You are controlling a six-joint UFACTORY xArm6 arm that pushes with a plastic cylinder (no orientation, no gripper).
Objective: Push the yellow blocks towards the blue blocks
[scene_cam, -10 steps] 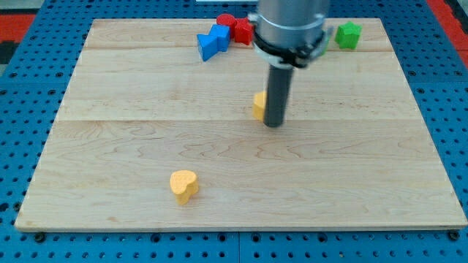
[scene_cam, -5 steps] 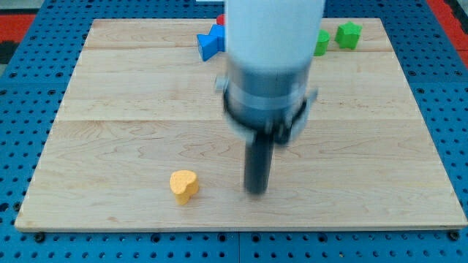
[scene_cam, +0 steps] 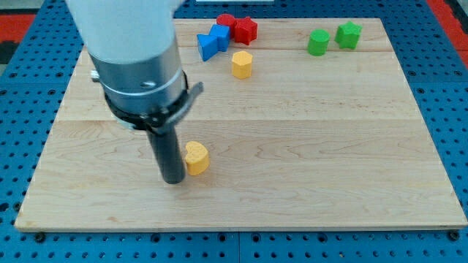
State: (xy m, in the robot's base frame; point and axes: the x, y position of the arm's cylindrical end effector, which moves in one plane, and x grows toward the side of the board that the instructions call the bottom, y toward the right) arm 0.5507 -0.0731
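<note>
Yellow heart-shaped block (scene_cam: 195, 158) lies in the lower-left centre of the wooden board (scene_cam: 329, 161), touching the right side of my tip (scene_cam: 174, 180). A second yellow block (scene_cam: 242, 64), roughly cylindrical, sits at upper centre, just beside the two blue blocks (scene_cam: 213, 42). Red blocks (scene_cam: 238, 28) and green blocks (scene_cam: 333, 37) line the top edge. The rod carries nothing; it only pushes. Risk: contact is off-centre, so the heart may rotate and slip past the tip, or drift right of the blue pair.
</note>
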